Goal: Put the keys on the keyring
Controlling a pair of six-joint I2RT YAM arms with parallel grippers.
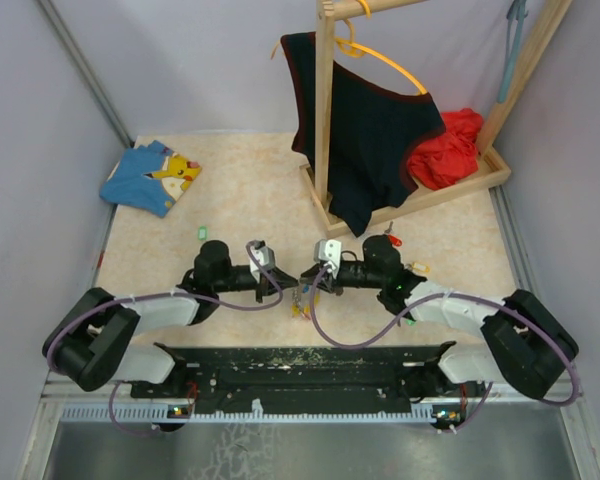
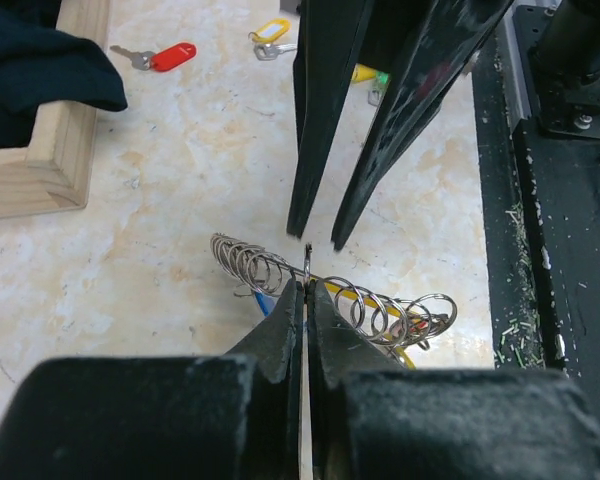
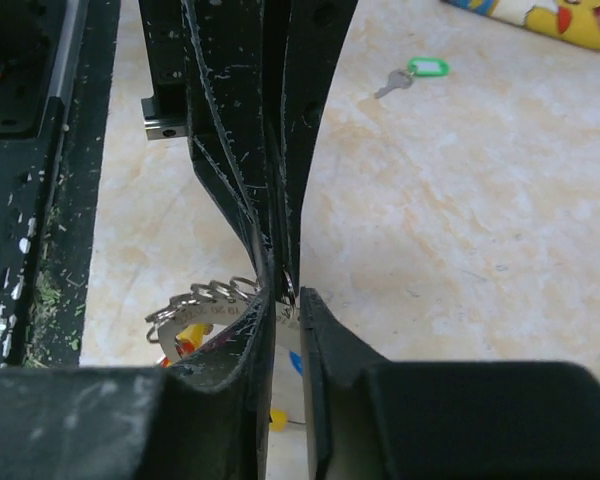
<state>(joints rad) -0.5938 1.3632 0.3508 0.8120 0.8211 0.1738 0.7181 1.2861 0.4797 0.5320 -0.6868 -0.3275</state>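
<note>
Counter (image 1: 250, 190): beige and marbled, and it carries everything below but the keyring.
Wooden rack (image 1: 323, 120): upright post on a tray-like base at the far right. All places below are given from it.
Black garment (image 1: 375, 140): hangs on the rack from an orange hanger (image 1: 395, 62).
Red cloth (image 1: 445, 150): bunched in the rack's base, right of the post.
Blue Pikachu garment (image 1: 152, 177): lies flat, well to the left of the rack.
Left fingers (image 2: 285, 320): pressed together, pinching one thin ring of the keyring that sticks up between the tips.
Right fingers (image 2: 320, 120): tips a narrow gap apart, facing the left fingers. The pinched ring stands between them, but I cannot tell whether they touch it.
Keyring (image 2: 375, 312): held above the counter near the rack's front corner, toward the arm bases. Its row of silvery rings over a yellow loop has its long axis crosswise to both pairs of fingers.
Red-tagged key (image 2: 165, 57): just beside the rack's base, blade pointing at the wood.
Yellow-tagged key (image 2: 270, 32): near the red one, farther from the rack.
Green-tagged key (image 3: 415, 72): left of the rack, apart from the rest.
</note>
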